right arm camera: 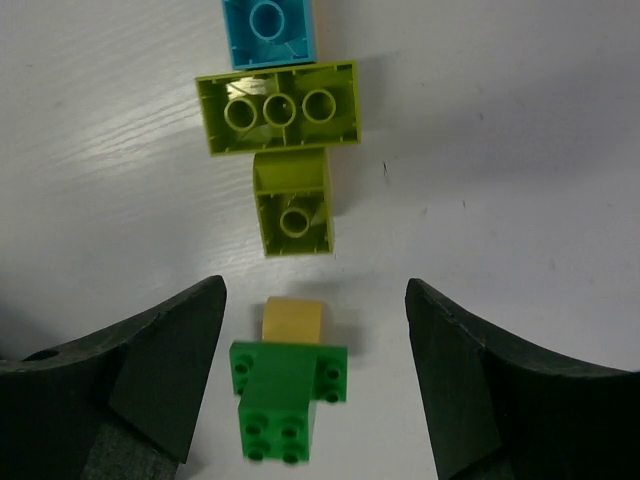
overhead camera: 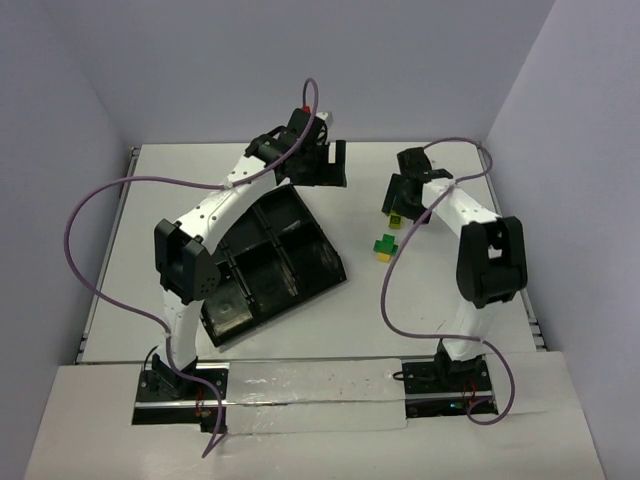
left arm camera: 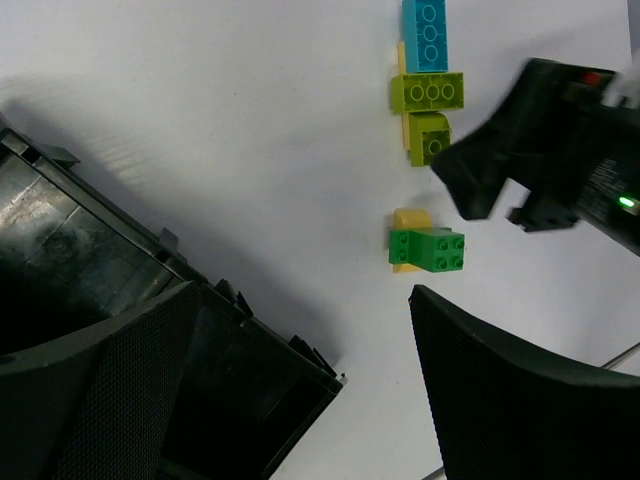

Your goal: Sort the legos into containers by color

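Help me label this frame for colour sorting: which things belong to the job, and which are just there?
Job: blue brick, wide lime brick, small lime brick, green brick over yellow brick, black tray, left gripper, right gripper.
Just there: purple cables, table.

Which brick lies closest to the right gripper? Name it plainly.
The small lime brick, below the open fingers of the right gripper; the wide lime brick and blue brick lie beyond the fingertips.

Robotics lab cell: plain walls (overhead camera: 400, 60) around white table (overhead camera: 330, 320); left arm base (overhead camera: 165, 385), right arm base (overhead camera: 445, 375) bolted down.
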Robot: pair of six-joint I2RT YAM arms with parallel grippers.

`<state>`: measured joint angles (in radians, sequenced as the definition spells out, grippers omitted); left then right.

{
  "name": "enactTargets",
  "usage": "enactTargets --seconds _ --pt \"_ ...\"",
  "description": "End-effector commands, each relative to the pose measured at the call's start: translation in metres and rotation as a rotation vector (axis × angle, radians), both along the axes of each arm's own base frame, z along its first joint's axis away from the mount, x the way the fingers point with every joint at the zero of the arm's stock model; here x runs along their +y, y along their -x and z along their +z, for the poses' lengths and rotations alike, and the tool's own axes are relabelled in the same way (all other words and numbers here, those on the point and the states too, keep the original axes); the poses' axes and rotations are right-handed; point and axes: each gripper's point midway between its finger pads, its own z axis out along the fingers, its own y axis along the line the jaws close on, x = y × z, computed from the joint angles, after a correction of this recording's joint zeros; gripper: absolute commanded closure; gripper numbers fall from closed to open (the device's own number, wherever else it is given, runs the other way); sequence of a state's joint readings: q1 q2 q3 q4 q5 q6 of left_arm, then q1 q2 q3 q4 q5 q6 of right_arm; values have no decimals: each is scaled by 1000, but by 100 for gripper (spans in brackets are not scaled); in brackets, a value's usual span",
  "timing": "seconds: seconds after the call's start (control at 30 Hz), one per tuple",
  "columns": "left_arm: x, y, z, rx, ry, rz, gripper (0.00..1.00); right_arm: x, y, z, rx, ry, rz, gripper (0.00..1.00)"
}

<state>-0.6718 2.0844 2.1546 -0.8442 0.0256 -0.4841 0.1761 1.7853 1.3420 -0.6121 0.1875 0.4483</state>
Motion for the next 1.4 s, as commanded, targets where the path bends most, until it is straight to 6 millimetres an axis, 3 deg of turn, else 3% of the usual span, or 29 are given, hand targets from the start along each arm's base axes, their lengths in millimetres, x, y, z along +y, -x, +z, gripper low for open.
enactTargets --seconds 0.0,0.4,0.53,0.6,0.73,0.83,0.97,1.1,1.23,1.37 --pt "6 6 22 -37 -3 -18 6 -1 -15 -18 42 23 31 20" --pt "0 2 16 -21 4 -41 6 5 -38 -43 46 13 36 33" --pt "2 1 16 -22 -1 -41 6 6 -42 -46 45 13 39 47" --pt "6 -1 18 -30 -5 -33 6 10 -40 -43 39 -5 52 59" --pt "16 -6 21 -43 -14 -10 5 18 -35 -18 -7 -54 89 79" --pt "28 -13 26 -49 -9 16 5 32 -24 16 -53 -131 151 100" --pt "51 -26 39 -54 45 59 5 60 2 53 -99 -291 277 100" --pt "59 -30 56 -62 129 60 5 90 33 78 -120 -486 410 100" --pt "47 -21 74 -62 227 -8 5 125 66 110 -159 -718 605 100" --pt "33 -11 87 -46 323 -69 5 132 83 124 -185 -768 685 100"
